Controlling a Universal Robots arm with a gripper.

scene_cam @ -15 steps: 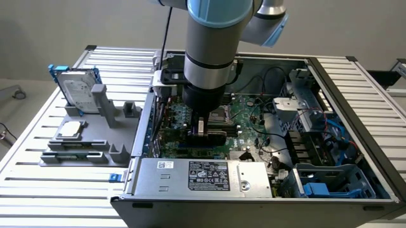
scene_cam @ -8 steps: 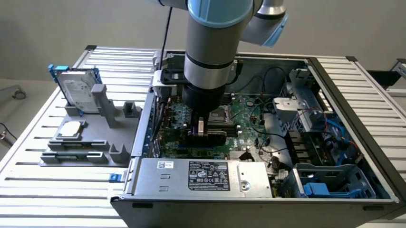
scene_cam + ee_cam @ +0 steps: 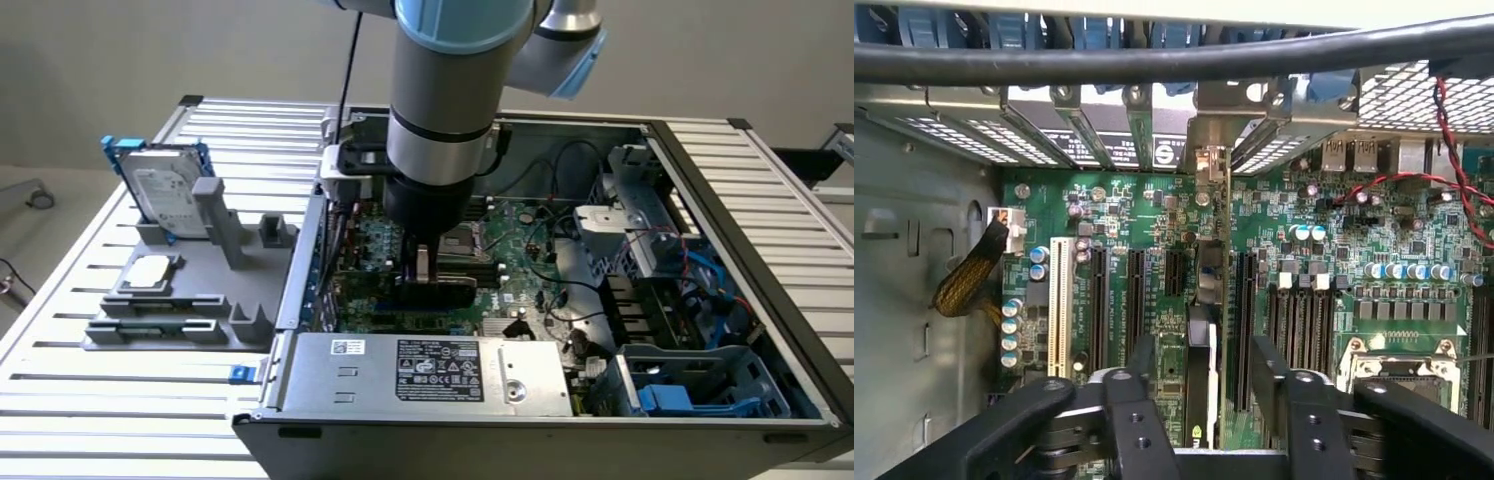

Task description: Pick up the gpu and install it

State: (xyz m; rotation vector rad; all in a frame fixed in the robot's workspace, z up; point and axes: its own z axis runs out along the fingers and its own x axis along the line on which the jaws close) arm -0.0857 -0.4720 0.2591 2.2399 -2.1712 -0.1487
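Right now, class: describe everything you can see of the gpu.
The gpu is a thin card, edge-on in the wrist view, black-faced in the exterior view, with a silver bracket at the rear slots of the case. It stands upright on the motherboard, between the fingers of the open gripper, which look clear of it.

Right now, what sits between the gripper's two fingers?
The gpu, standing edge-on on the motherboard, clear of both fingers of the open gripper. The wrist view shows it.

The exterior view looks steeply down on the whole open dark grey metal computer case (image 3: 534, 450), while the wrist view, behind the black gripper (image 3: 1204, 348), closely faces its green motherboard (image 3: 1264, 215), shared by both.
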